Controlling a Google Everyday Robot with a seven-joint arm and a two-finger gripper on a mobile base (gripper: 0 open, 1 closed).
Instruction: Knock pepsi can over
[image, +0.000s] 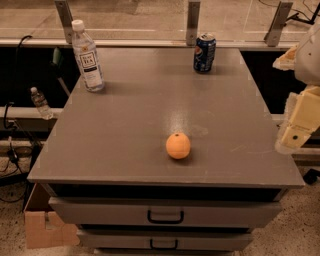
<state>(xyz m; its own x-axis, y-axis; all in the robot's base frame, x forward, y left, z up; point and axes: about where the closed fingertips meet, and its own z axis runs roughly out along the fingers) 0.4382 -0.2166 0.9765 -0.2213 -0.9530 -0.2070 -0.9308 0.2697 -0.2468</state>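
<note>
The pepsi can (204, 52) is standing upright at the far edge of the grey table (125, 130), right of centre. The gripper (296, 131) is hanging beyond the table's right side, well apart from the can; it is spread wide open. One can, one orange fruit (178, 145) and one clear bottle (87, 56), its label reading "TEA", are sitting on top.

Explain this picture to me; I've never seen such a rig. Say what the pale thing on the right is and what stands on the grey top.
One camera looks down at a grey drawer cabinet from its front. The pale shape at the right edge is the robot's arm with its gripper, beside the cabinet and touching nothing on it. On top: an upright pepsi can at the far edge, a bottle far left, an orange nearer the front.
</note>
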